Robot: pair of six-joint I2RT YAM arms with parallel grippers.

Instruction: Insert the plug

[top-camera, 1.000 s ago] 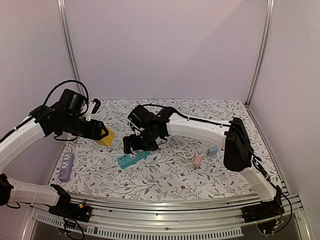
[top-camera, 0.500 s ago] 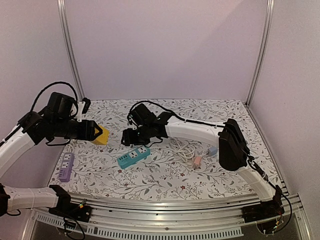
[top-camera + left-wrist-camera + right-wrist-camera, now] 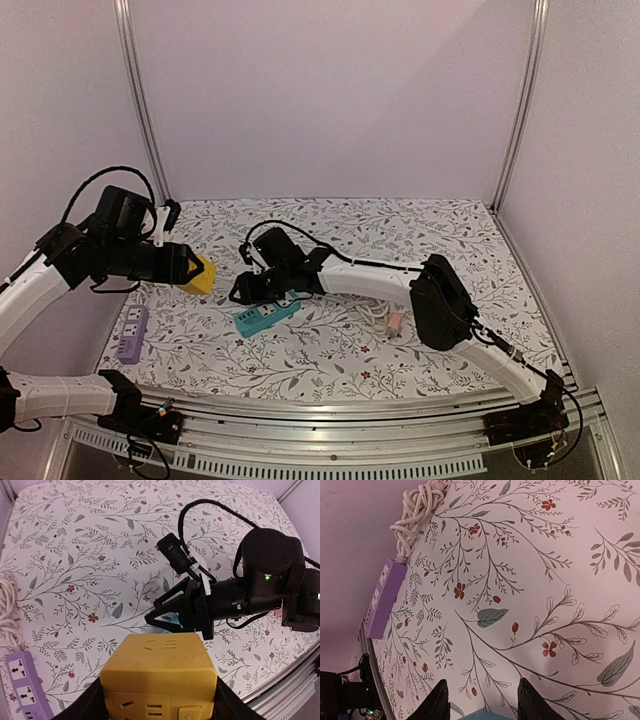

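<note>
Left gripper (image 3: 159, 697) clamps yellow cube socket (image 3: 157, 665). Right gripper (image 3: 485, 700) spread, empty, above teal plastic power strip (image 3: 267, 316). Nothing plugged in yet.

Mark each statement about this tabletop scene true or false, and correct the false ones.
1. The left gripper holds the yellow cube-shaped socket block. True.
2. The purple plastic power strip lies by the floral table's right edge. False: it lies by the left edge.
3. The right gripper has its fingers spread apart. True.
4. The teal plastic power strip is lifted in the left gripper. False: it lies on the table, by the right gripper.
</note>
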